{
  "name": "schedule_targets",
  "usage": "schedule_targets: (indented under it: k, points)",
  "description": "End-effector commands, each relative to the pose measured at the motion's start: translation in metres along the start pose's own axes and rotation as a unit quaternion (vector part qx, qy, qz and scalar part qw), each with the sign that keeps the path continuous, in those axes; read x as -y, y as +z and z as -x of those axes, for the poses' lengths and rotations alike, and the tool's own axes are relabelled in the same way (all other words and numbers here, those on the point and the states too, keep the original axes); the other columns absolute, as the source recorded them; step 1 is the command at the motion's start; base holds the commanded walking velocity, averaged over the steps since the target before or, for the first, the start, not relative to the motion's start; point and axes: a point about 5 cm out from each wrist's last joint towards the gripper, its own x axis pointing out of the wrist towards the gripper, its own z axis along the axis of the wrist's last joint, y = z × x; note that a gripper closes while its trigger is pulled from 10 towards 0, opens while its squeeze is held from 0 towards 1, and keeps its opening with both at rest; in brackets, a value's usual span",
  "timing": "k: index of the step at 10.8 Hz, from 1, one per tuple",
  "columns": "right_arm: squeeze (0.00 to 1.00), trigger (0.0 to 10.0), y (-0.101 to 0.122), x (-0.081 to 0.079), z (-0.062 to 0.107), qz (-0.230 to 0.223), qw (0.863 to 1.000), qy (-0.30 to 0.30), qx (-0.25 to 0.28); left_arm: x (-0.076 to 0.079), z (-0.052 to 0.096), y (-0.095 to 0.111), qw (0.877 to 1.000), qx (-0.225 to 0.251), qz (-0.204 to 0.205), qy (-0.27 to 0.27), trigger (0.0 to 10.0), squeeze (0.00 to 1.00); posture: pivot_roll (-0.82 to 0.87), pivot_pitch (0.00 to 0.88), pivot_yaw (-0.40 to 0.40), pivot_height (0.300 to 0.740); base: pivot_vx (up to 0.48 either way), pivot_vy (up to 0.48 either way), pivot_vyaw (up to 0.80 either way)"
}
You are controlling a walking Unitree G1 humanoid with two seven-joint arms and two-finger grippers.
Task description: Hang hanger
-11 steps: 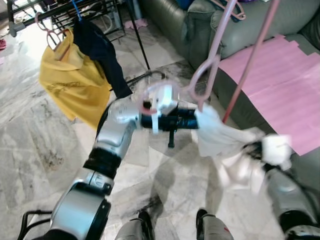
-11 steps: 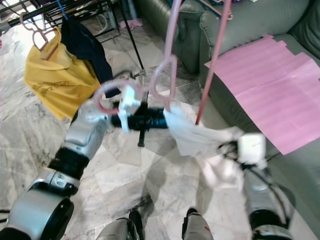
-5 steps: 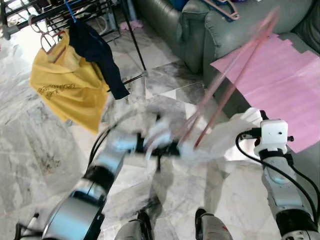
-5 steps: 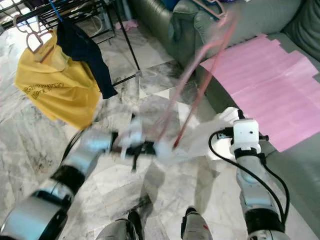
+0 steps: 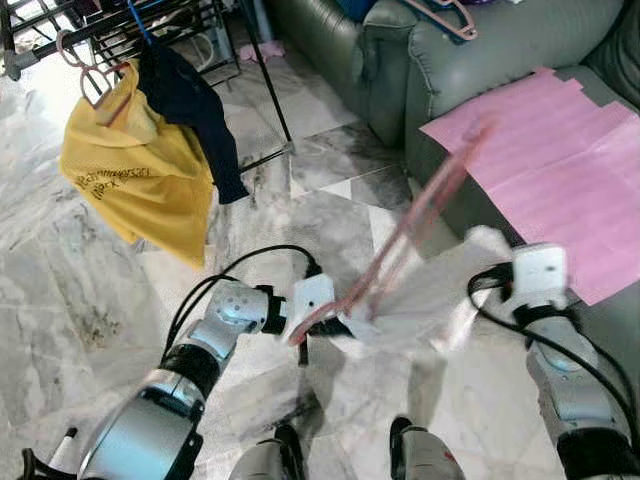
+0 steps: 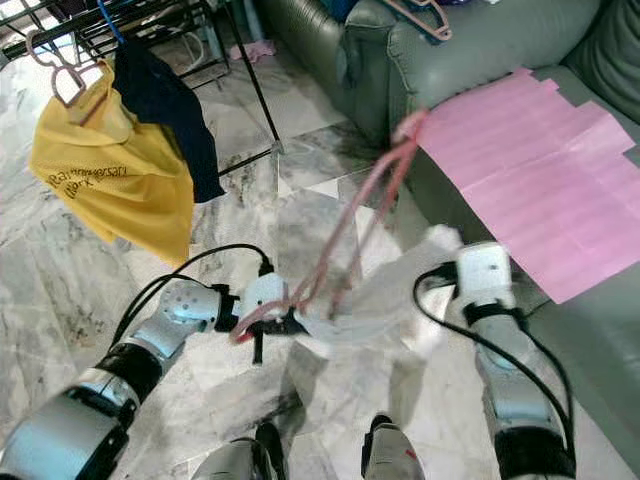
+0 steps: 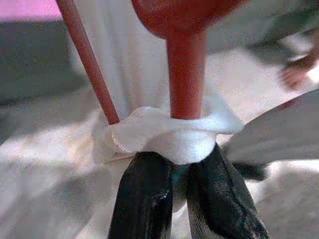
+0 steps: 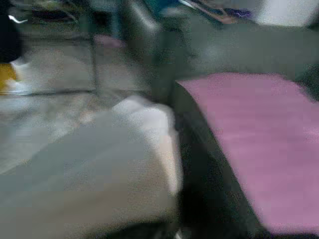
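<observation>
1. The left gripper [image 7: 172, 164] has its two black fingers [image 7: 144, 199] pinched together on a bunched fold of the white cloth garment [image 7: 169, 137], right where the pink plastic hanger [image 7: 185, 74] meets the fabric; one thick hanger bar rises straight out of the pinched fold and a thinner bar slants up beside it.
2. From the head views, that gripper sits low in front of the robot, above the grey marble floor [image 5: 60, 300], with the silver left arm [image 5: 215, 325] bent across toward the middle.
3. The pink hanger [image 6: 350, 235] leans up and away from the left gripper toward the sofa, its shape smeared by motion.
4. The white garment [image 6: 375, 295] stretches from the left gripper across to the right gripper [image 5: 478, 290], whose fingers are buried in the cloth, so I cannot tell whether they are apart or together.
5. Beyond the right arm, a flat pink sheet [image 5: 560, 170] covers the seat of the dark green leather sofa [image 5: 480, 50].
6. At the far left of the floor stands a black metal drying rack [image 5: 130, 15], carrying a yellow shirt [image 5: 130, 180] on its own pink hanger and a dark navy garment [image 5: 190, 100] just beside it.
</observation>
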Motion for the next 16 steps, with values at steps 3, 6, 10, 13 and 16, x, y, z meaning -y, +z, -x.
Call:
schedule_targets:
  k: [3, 6, 10, 13, 16]
  points:
    - [1.00, 10.0, -0.017, -0.068, 0.017, -0.043, 0.970, 0.225, -0.077, -0.027, 0.009, 0.017, 0.995, 0.023, -0.035, 0.088, 10.0, 0.00, -0.21, 0.270, 0.145, 0.740, 0.000, 0.000, 0.00]
    - [1.00, 10.0, -0.020, -0.077, 0.030, -0.048, 0.945, 0.303, -0.118, -0.033, 0.011, 0.026, 0.995, 0.021, -0.063, 0.073, 10.0, 0.00, -0.21, 0.270, 0.145, 0.740, 0.000, 0.000, 0.00]
    - [1.00, 10.0, -0.021, -0.076, 0.057, -0.064, 0.900, 0.392, -0.182, -0.050, 0.022, 0.042, 0.992, 0.014, -0.103, 0.071, 10.0, 0.00, -0.21, 0.267, 0.149, 0.740, 0.000, 0.000, 0.00]
    - [1.00, 10.0, -0.045, -0.079, 0.072, -0.022, 0.880, 0.399, -0.257, -0.056, 0.021, 0.048, 0.986, 0.029, -0.108, 0.125, 10.0, 0.00, -0.22, 0.263, 0.149, 0.740, 0.000, 0.000, 0.00]
    - [1.00, 10.0, -0.054, -0.037, 0.077, -0.013, 0.903, 0.329, -0.277, -0.047, 0.021, 0.048, 0.996, 0.050, -0.077, 0.014, 10.0, 0.00, -0.21, 0.253, 0.144, 0.740, 0.000, 0.000, 0.00]
